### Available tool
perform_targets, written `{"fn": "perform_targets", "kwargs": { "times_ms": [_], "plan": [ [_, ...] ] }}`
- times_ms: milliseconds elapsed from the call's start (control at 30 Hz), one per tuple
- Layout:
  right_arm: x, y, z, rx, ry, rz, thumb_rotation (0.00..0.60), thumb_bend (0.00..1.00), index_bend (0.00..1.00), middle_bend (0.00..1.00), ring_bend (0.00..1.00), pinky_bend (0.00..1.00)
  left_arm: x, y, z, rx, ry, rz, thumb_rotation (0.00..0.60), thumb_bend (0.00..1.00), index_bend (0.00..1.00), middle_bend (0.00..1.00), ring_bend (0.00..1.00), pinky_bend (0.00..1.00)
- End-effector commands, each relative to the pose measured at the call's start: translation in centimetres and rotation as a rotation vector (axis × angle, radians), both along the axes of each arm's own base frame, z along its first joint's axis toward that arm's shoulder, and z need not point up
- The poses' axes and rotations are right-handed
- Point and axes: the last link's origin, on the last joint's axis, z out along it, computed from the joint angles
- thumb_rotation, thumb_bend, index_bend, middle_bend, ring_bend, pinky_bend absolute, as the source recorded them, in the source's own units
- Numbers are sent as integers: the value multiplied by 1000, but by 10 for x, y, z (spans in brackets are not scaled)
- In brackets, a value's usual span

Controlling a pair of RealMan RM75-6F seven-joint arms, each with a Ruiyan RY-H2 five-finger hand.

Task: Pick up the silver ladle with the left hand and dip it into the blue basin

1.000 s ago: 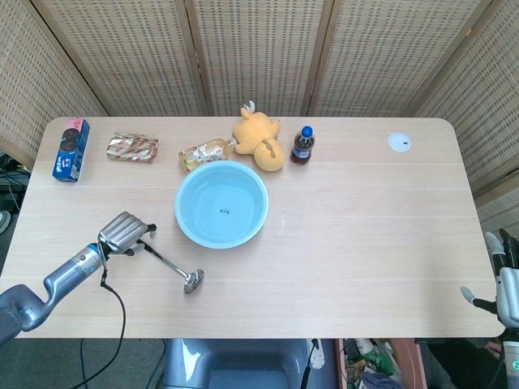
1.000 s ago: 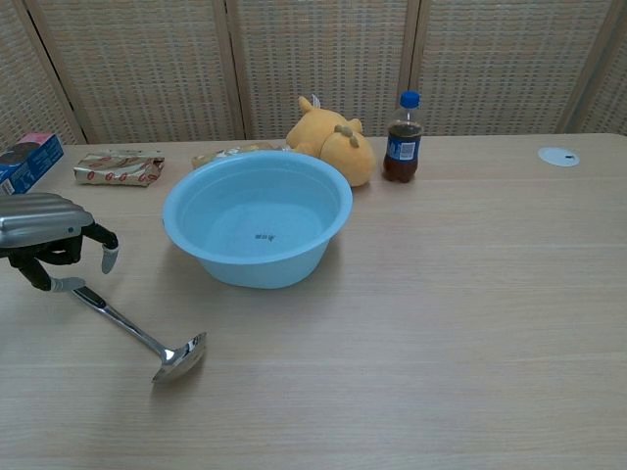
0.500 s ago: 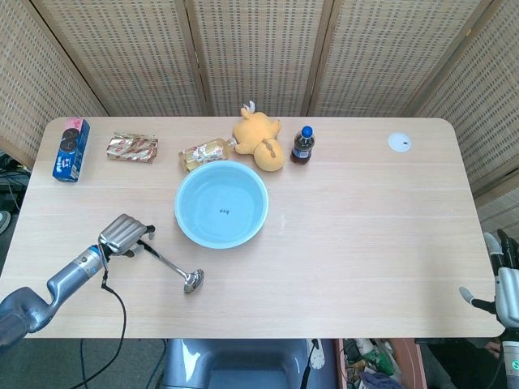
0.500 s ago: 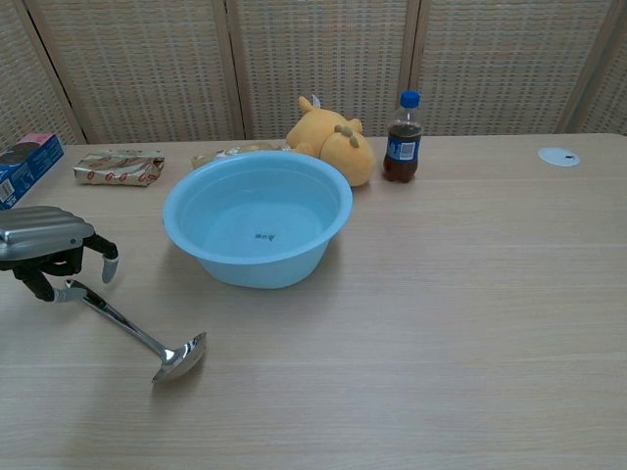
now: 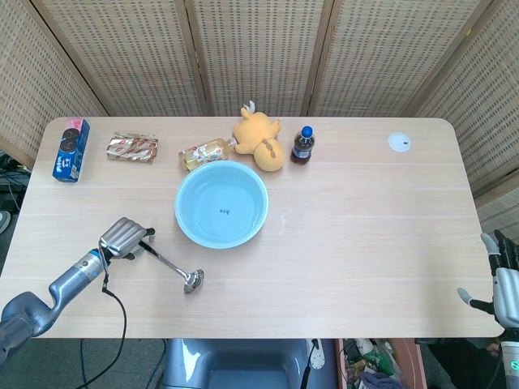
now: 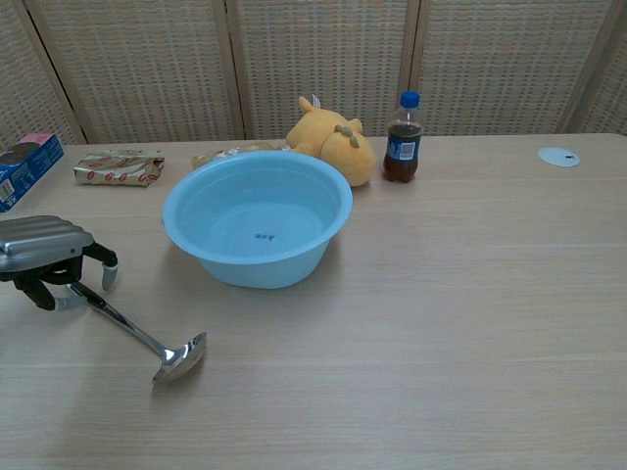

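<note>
- Silver ladle [image 6: 142, 336]: lies flat on the worktop [image 5: 365, 235], in front of and to the left of the blue basin [image 5: 221, 203], apart from it. Its long axis runs on a diagonal; the bowl end [image 5: 192, 281] points toward the front edge and to the right, while the handle end points back and left, under the left hand.
- Left hand [image 6: 44, 257]: sits low over the handle end of the ladle, back of the hand upward, fingers [image 6: 108, 271] curled down on either side of the handle tip. Whether the fingers actually clamp the handle cannot be told from either view; the ladle rests on the worktop, not lifted.
- Blue basin: upright, round, just left of the middle of the worktop; a small dark mark shows on its inner floor.
- Right hand [image 5: 504, 279]: at the far right front corner, just off the worktop edge, fingers spread apart and holding nothing.
- Yellow plush toy [image 5: 259, 139]: behind the basin, just beside its far rim.
- Small cola bottle [image 5: 302, 145]: upright, blue cap, just to the right of the plush toy.
- Clear packet [image 5: 204, 151]: lying behind the basin, left of the plush toy.
- Red-and-silver snack packet [image 5: 132, 147]: lying further left along the back.
- Blue biscuit box [image 5: 71, 149]: at the back left corner.
- White round disc [image 5: 399, 143]: at the back right, well apart from everything else.
</note>
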Motion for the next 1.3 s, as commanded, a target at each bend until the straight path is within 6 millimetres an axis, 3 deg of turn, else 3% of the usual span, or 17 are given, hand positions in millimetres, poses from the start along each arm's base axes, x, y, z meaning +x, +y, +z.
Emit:
{"fn": "perform_targets", "kwargs": {
  "times_ms": [33, 700, 1033, 1133, 1300],
  "plan": [
    [0, 0, 0, 0, 0, 0, 600, 0, 0, 0, 0, 0, -2, -2, -3, -2, 0, 8, 600, 395, 440, 1000, 990, 1000],
    [1, 0, 1, 4, -14, 2, 600, 0, 0, 0, 0, 0, -2, -2, -11, 7, 29, 11, 600, 395, 440, 1000, 991, 1000],
    [0, 0, 2, 7, -19, 1, 600, 0, 0, 0, 0, 0, -2, -3, -14, 7, 52, 5, 600, 395, 489, 1000, 990, 1000],
    [0, 0, 2, 8, -19, 2, 600, 0, 0, 0, 0, 0, -1, -3, -14, 11, 46, 8, 600, 395, 567, 1000, 990, 1000],
    [1, 0, 1, 8, -20, 4, 600, 0, 0, 0, 0, 0, -1, -3, -12, 20, 39, 1, 600, 395, 876, 1000, 990, 1000]
  ]
}}
